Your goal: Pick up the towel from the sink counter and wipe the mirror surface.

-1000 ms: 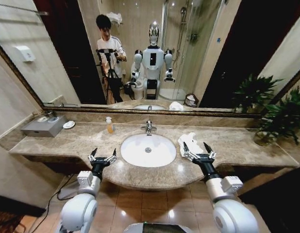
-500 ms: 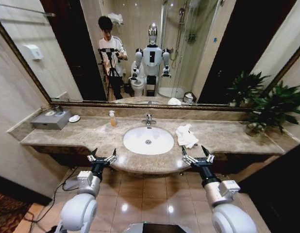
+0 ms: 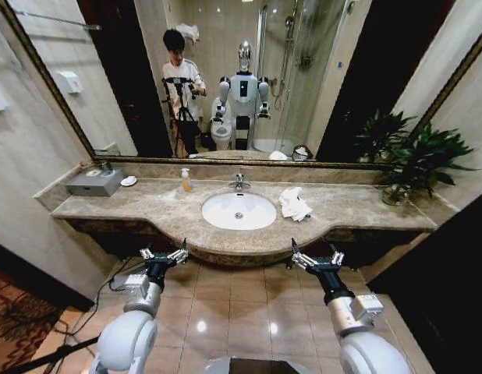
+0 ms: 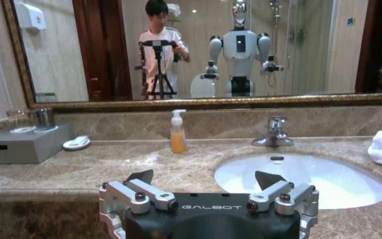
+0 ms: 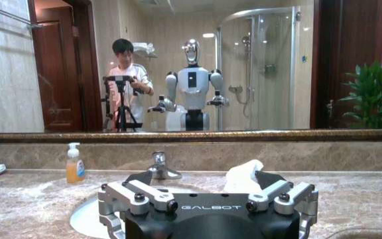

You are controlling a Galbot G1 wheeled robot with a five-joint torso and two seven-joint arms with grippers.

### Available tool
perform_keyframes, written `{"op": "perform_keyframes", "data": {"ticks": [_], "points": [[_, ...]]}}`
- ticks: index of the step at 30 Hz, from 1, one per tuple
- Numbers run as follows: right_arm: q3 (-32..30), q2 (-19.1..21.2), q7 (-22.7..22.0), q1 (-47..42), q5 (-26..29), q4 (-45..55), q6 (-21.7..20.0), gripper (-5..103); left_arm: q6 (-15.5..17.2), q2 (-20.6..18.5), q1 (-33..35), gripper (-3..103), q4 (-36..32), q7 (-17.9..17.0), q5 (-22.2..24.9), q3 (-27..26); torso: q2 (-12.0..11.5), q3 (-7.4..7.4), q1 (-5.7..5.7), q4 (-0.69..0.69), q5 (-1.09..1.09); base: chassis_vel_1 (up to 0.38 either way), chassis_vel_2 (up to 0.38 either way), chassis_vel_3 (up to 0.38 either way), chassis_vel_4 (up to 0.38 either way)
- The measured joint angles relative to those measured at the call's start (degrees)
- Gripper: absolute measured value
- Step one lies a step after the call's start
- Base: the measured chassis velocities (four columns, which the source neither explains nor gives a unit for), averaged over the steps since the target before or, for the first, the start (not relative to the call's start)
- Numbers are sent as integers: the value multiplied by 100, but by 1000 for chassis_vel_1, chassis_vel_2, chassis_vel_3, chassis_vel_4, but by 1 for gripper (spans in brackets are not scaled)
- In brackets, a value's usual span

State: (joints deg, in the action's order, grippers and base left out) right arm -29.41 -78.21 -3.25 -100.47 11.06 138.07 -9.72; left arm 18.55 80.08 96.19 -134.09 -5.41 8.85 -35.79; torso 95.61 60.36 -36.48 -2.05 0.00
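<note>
Towel (image 3: pixel 294 204) lies bunched on the sink counter (image 3: pixel 358 214) just right of the basin (image 3: pixel 239 210), beyond the right gripper (image 3: pixel 313 256), the nearer claw; both it and the left gripper (image 3: pixel 164 253) hang wide open, empty, short of the counter's front edge.

Left gripper (image 3: pixel 163 255) and right gripper (image 3: pixel 313 258) held forward at matching height, fingers spread, empty

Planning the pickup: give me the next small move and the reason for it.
Probably bring the right gripper forward over the sink counter toward the towel. The towel lies untouched right of the basin, both grippers hang open short of the counter's front edge, and the right one is nearer; the left gripper is farther off.
</note>
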Motion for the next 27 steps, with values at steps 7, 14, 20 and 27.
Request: {"op": "perform_keyframes", "data": {"ticks": [7,14,20,27], "points": [[14,-59,27,51,-23,-44,69,100,0,0,-2,100,0,0,0,0,-3,2,-7,-1,0,-20,17,22,-17],[-36,-80,32,101,36,-101,221,100,0,0,0,100,0,0,0,0,-2,2,-5,0,0,-2,8,1,-1],[14,-65,-152,87,28,-12,214,100,0,0,0,100,0,0,0,0,-2,1,-4,0,0,0,0,0,0],[12,44,-210,-2,30,129,76,100,0,-1,-1,100,0,0,0,0,-2,2,-5,0,0,0,0,0,0]]}}
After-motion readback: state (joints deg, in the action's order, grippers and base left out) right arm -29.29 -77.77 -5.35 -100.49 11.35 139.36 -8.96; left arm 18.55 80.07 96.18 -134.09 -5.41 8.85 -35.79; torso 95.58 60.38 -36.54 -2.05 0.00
